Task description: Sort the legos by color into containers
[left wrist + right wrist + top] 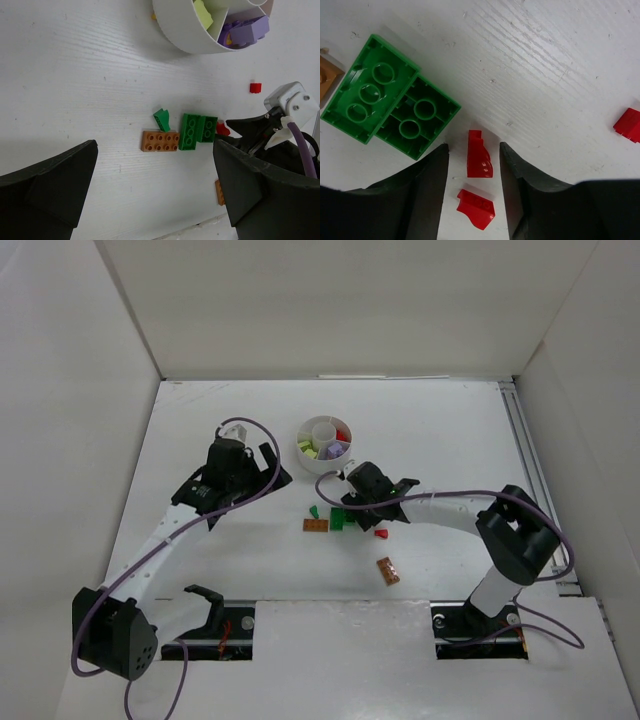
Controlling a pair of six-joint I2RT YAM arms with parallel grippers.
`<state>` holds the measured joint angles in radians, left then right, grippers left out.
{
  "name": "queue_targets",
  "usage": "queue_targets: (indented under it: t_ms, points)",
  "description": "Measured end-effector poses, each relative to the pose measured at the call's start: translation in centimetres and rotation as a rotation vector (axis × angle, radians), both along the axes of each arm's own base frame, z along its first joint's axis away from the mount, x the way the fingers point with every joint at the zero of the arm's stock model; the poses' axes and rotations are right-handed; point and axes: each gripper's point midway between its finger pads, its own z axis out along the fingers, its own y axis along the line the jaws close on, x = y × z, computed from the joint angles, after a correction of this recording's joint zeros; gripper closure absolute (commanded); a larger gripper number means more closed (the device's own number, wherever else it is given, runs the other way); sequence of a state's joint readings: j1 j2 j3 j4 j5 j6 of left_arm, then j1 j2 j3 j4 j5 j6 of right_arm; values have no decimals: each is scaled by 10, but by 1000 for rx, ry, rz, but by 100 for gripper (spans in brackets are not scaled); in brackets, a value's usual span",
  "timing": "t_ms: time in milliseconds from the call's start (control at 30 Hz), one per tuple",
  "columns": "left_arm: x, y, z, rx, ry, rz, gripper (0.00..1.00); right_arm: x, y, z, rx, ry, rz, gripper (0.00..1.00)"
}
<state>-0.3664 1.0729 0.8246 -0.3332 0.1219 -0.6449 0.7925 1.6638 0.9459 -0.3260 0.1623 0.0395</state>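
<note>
While the white worktop (450,430) carries everything, the left gripper (155,147) hovers left of centre, its jaws spread wide and empty. The right gripper (473,146) is at centre, its jaws partly spread astride a red curved lego (480,156), with a gap on each side. The dish (303,443) sits toward the far edge and holds purple, yellow-green and red legos. Green bricks (390,95) lie just beside an orange-brown brick (160,141). A second red piece (476,204) lies near the first.
</note>
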Motion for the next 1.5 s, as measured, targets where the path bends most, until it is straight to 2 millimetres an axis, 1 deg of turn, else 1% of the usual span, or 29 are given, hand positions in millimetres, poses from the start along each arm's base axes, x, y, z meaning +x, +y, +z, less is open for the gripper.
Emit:
queue_targets:
  t_ms: [33, 67, 167, 200, 267, 400, 500, 567, 667, 733, 800, 867, 933, 967, 1000, 1067, 1200, 1233, 1267, 1333, 1400, 1433, 1500]
  points:
    - [0, 0, 0, 1, -1, 1, 1, 0, 0, 0, 1, -2, -3, 54]
    - [0, 0, 1, 1, -2, 2, 1, 1, 0, 0, 3, -4, -6, 61]
    - [0, 1, 1, 2, -2, 3, 1, 1, -1, -1, 0, -6, -19, 73]
    - [-1, 1, 0, 3, 0, 3, 1, 1, -1, -1, 1, -7, -23, 80]
    - [-1, 1, 0, 5, 3, 4, 1, 2, -2, 0, 1, -12, -29, 86]
    - [-1, 2, 0, 6, 3, 5, 1, 4, -6, 1, -5, -10, -37, 89]
    - [-1, 2, -1, 7, 5, 5, 1, 11, -12, 12, 0, -17, -46, 89]
    - [0, 1, -3, 9, 11, 5, 1, 31, -15, 36, 37, -60, -72, 89]
    - [0, 1, -9, 19, 30, 3, 1, 67, -11, 82, 111, -156, -95, 89]
    - [2, 1, -13, 27, 39, -1, 1, 94, -5, 119, 165, -242, -100, 89]
    - [3, 1, -16, 34, 46, -4, 1, 113, 3, 152, 207, -313, -94, 89]
    - [6, 0, -14, 38, 42, -10, 1, 131, 14, 180, 243, -374, -84, 89]
    - [10, -2, -11, 40, 32, -15, 1, 149, 27, 199, 267, -422, -70, 87]
    - [12, -2, -8, 41, 25, -18, 1, 156, 32, 202, 273, -433, -66, 87]
    - [13, -2, -6, 40, 17, -18, 1, 163, 37, 203, 274, -437, -62, 86]
    - [16, -2, -2, 42, 5, -22, 1, 175, 45, 195, 261, -431, -53, 85]
    - [19, -3, -1, 49, 1, -30, 1, 190, 55, 160, 216, -379, -43, 80]
    - [20, -3, -2, 52, 2, -32, 1, 191, 57, 152, 207, -365, -43, 78]
    - [21, -3, -3, 55, 5, -34, 1, 192, 56, 143, 195, -348, -44, 73]
    - [21, -4, -4, 57, 9, -39, 1, 192, 55, 130, 176, -320, -47, 73]
    - [21, -4, -4, 58, 8, -43, 1, 192, 53, 123, 168, -304, -50, 64]
    - [21, -4, -3, 59, 7, -45, 1, 192, 54, 122, 170, -301, -52, 58]
    - [21, -5, -3, 60, 5, -48, 1, 193, 54, 125, 176, -304, -54, 49]
